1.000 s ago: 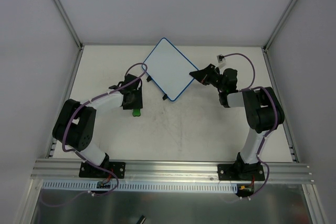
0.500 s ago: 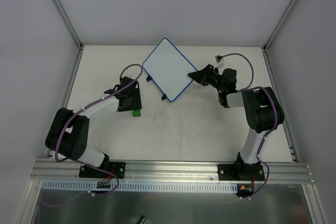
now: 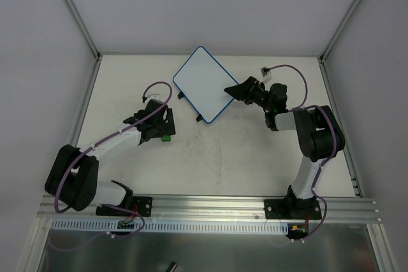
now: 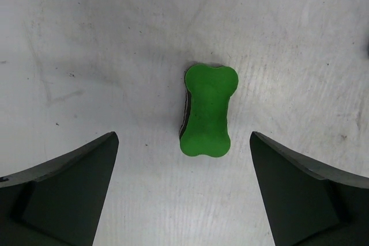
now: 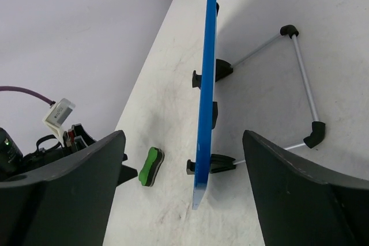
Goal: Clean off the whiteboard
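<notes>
**Left gripper** [image 4: 183, 137]: at the left-centre of the table [image 3: 223, 157], pointing down at its surface. Jaws spread wide and holding nothing.

**Eraser** [image 4: 207, 110]: green and bone-shaped, with a dark felt layer showing along its left side. It lies flat on the table. In the left wrist view it sits in the gap between the two open fingers, a little beyond their tips and touching neither.

**Whiteboard** [image 3: 204, 92]: white face, thin blue rim, rounded corners. It is at the far middle of the table, turned corner-on to the arms, to the right of and beyond the eraser. The right wrist view shows it edge-on as a blue strip. Black clips [image 5: 203, 74] sit along that edge, and a thin wire stand [image 5: 304, 82] with black feet rests on the table behind it.

**Right gripper** [image 3: 237, 90]: at the whiteboard's right-hand edge. Jaws spread wide. In the wrist view the board's edge runs up between the two fingers, clear of both. The top view does not show whether any part touches the board.
</notes>
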You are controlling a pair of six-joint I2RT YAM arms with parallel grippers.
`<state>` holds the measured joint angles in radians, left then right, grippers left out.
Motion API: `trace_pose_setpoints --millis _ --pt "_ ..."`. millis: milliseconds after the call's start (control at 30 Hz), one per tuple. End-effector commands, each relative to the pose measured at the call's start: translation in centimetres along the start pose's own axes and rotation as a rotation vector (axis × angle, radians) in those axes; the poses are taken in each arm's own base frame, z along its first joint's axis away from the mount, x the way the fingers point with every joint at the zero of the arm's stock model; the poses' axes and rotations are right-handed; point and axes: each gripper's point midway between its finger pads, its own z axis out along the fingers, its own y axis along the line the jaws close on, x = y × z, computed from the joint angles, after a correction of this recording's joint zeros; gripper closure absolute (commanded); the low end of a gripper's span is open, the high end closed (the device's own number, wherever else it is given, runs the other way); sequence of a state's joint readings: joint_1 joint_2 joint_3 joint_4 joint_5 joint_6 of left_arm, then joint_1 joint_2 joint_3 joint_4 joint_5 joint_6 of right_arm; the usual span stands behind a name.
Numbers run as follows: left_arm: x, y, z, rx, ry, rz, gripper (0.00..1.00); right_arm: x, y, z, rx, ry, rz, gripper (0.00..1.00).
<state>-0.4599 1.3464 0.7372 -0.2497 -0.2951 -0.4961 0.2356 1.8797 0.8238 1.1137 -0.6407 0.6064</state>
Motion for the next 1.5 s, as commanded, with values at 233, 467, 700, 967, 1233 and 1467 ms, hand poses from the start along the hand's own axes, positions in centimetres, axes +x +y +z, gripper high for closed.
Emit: trace_pose_setpoints --millis 233,467,700,967,1233,1467 --pt "-0.6 1.5 -2.3 -0.072 -0.172 -0.071 0.01 -1.4 1.5 -1.5 -0.037 -0.078 -0.058 0.01" --pt "-0.5 1.6 -3.3 -0.080 -0.235 -0.074 0.01 -1.7 1.8 -5.2 0.059 -0.139 -0.119 0.01" --pt "-0.5 1.7 -3.8 -0.073 -0.270 -0.082 0.01 -1.0 3.6 -9.1 0.103 -0.148 -0.156 0.01" --pt "-0.5 1.8 -4.8 -0.054 -0.333 -0.096 0.01 0.8 3.2 -15.6 0.369 -0.113 -0.320 0.01" --pt "-0.3 1.6 -5.6 -0.030 -0.379 -0.101 0.01 3.9 1.2 -19.9 0.507 -0.099 -0.339 0.01" --pt "-0.3 1.6 -5.7 -0.028 -0.394 -0.097 0.01 5.0 0.1 -21.3 0.559 -0.134 -0.296 0.01"
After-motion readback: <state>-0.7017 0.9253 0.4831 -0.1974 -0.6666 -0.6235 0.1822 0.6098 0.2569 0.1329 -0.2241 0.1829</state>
